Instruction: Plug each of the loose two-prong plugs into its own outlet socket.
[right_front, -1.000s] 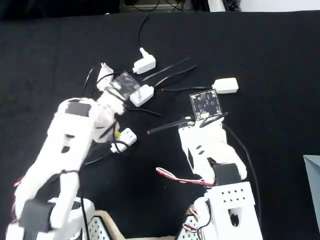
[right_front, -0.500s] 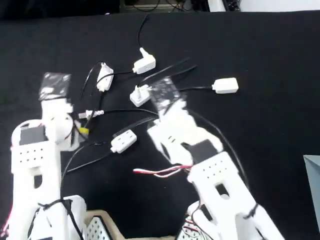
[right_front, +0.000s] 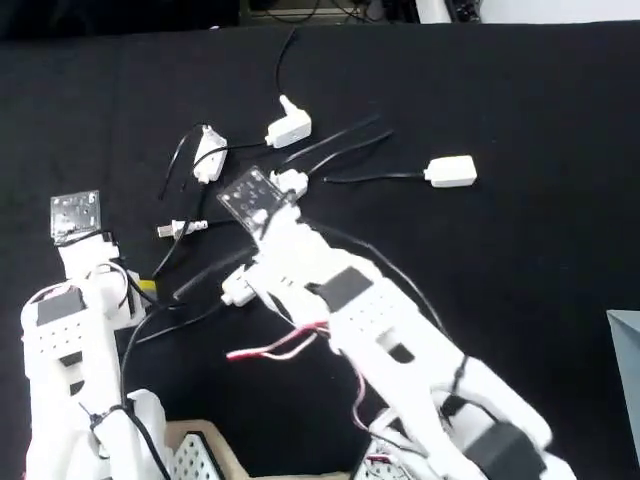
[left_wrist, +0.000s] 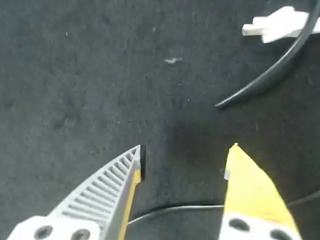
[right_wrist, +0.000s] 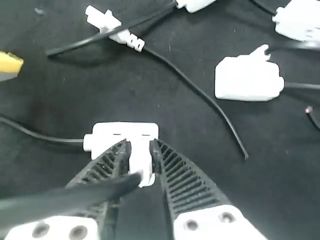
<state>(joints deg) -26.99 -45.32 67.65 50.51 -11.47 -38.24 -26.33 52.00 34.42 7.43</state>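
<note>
A white outlet socket (right_wrist: 126, 136) lies on the black cloth, and my right gripper (right_wrist: 140, 156) is shut on a white plug over it, one finger on each side. In the high view the socket (right_front: 236, 288) peeks out from under the right arm (right_front: 330, 290). White outlet sockets lie beyond it, one (right_front: 288, 127) at the back, one (right_front: 208, 155) to its left and one (right_front: 449, 171) at the right, and also a small loose plug. An outlet socket with a plug (right_wrist: 247, 78) in it is close ahead of the right gripper. My left gripper (left_wrist: 185, 162) stands open over bare cloth, a white plug (left_wrist: 277, 24) beyond it.
Thin black cables (right_front: 340, 150) cross the cloth between the sockets; one cable (left_wrist: 270, 75) ends near the left gripper. The left arm (right_front: 70, 330) stands at the table's left front. A grey object (right_front: 625, 345) sits at the right edge.
The left arm has swung away from the sockets in the middle to the left front. The right arm has swung left across the table and come over the outlet socket.
</note>
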